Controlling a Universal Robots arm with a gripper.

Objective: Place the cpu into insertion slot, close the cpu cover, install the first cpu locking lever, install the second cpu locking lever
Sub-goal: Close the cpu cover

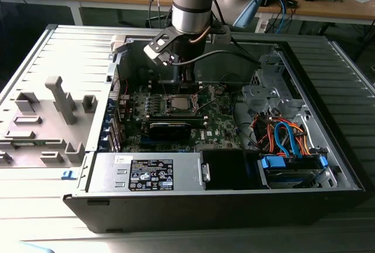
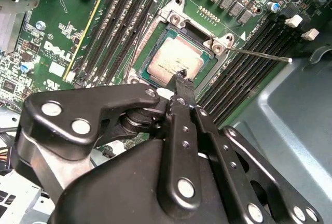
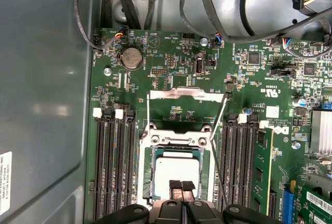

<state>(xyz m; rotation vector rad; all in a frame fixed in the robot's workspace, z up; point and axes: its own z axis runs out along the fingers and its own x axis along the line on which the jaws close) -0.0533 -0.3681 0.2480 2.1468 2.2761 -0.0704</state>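
The gripper [image 3: 181, 186] has its fingers pinched together on nothing, tips at the edge of the cpu [image 3: 177, 168], which lies flat in the insertion slot [image 3: 146, 178]. The cpu cover [image 3: 187, 95] stands open. Pressure at that one edge could tip the chip and bend the slot's contacts.

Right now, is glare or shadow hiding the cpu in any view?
First wrist view: bright glare sits on the cpu's top, the raised cpu cover is free of strong glare. Second wrist view: a soft sheen on the cpu's top, the dark pincer masking its near edge. Exterior view: the insertion slot lies dim inside the case, under the arm.
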